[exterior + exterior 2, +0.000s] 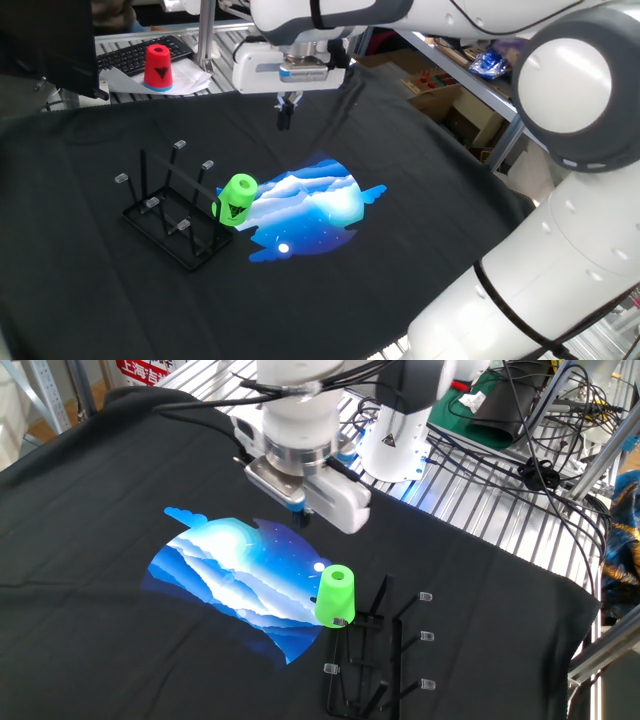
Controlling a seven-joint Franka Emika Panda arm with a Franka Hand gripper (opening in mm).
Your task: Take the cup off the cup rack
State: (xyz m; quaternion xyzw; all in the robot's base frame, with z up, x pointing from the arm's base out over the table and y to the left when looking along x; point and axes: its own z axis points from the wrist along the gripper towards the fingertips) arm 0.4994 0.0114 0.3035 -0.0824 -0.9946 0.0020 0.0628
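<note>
The bright green cup (237, 198) hangs on a peg at the near right corner of the black wire cup rack (172, 212), its black triangle mark facing forward. In the other fixed view the cup (335, 596) sits at the rack's (385, 650) left end. My gripper (286, 112) hovers above the black cloth, well behind and to the right of the cup, fingers close together and holding nothing. It also shows in the other fixed view (298, 513), above the far edge of the blue picture.
A blue mountain picture (315, 205) lies on the black cloth beside the rack. A red cup (157, 66) stands on a shelf at the back left by a keyboard. A metal grid and cables (500, 450) lie beyond the cloth.
</note>
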